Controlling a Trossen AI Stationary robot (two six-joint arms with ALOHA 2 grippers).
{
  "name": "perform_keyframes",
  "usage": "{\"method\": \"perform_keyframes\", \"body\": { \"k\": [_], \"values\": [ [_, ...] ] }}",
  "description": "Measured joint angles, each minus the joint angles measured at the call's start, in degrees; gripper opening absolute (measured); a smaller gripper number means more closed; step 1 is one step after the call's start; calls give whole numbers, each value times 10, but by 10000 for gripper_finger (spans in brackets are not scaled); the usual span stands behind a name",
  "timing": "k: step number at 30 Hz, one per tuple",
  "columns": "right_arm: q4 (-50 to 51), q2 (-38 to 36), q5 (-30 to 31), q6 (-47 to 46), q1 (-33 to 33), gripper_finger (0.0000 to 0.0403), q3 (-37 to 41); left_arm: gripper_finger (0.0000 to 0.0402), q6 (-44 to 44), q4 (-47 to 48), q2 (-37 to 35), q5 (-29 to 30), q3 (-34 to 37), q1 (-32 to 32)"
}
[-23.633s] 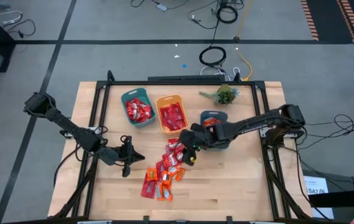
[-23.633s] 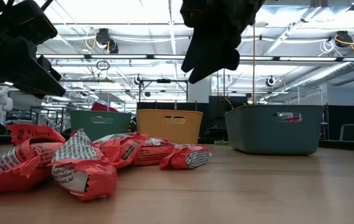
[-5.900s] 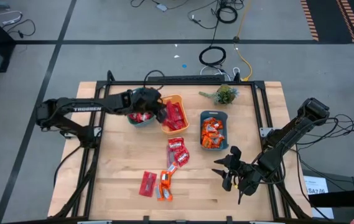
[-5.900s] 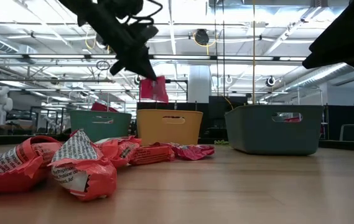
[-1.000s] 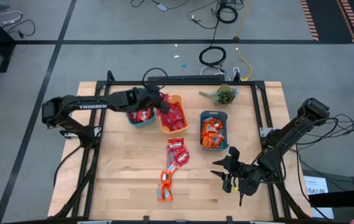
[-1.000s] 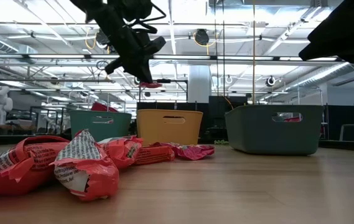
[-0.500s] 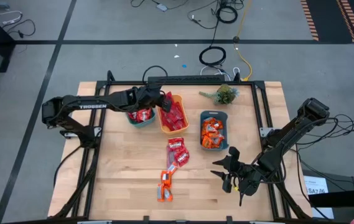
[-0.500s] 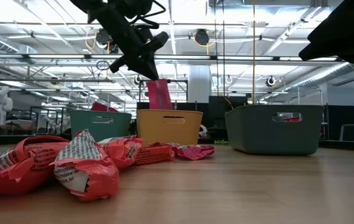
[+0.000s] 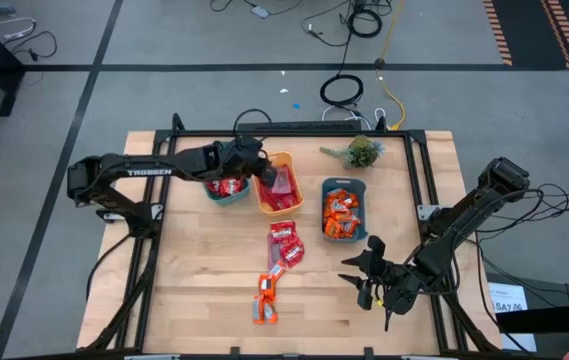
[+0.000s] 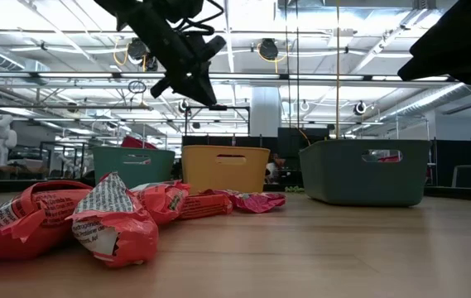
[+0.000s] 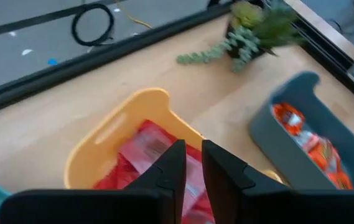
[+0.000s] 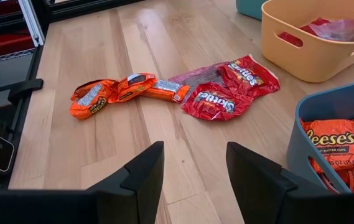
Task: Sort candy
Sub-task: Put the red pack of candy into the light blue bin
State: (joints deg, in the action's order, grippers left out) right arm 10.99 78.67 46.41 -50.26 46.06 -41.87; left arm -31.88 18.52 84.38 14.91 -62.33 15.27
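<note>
My left gripper hangs over the yellow bin, its fingers a narrow gap apart with nothing between them. Below it, a pale pink packet lies on the red candy in that bin. More red candy and orange candy lie loose on the table's middle. Red candy fills the teal bin on the left, and orange candy fills the grey-blue bin on the right. My right gripper waits open over the table's near right part, holding nothing.
A small green plant stands at the far edge, behind the grey-blue bin. The three bins stand in a row across the far half. Bare wood lies at the near left and between the loose candy and my right gripper.
My left gripper held a pink packet over the yellow bin and has let it go. Half a second ago the packet hung upright just above the bin; now it lies inside. The right arm has moved to the table's near right part.
</note>
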Motion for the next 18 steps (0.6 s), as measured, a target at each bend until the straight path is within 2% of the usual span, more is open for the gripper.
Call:
{"method": "perform_keyframes", "body": {
  "k": [6, 18],
  "values": [
    [0, 0, 0, 0, 0, 165, 0, 61, 43, -1, 0, -1, 0, -58],
    [-5, 0, 0, 0, 0, 165, 0, 61, 42, 0, 0, 2, 0, -162]
  ]
}}
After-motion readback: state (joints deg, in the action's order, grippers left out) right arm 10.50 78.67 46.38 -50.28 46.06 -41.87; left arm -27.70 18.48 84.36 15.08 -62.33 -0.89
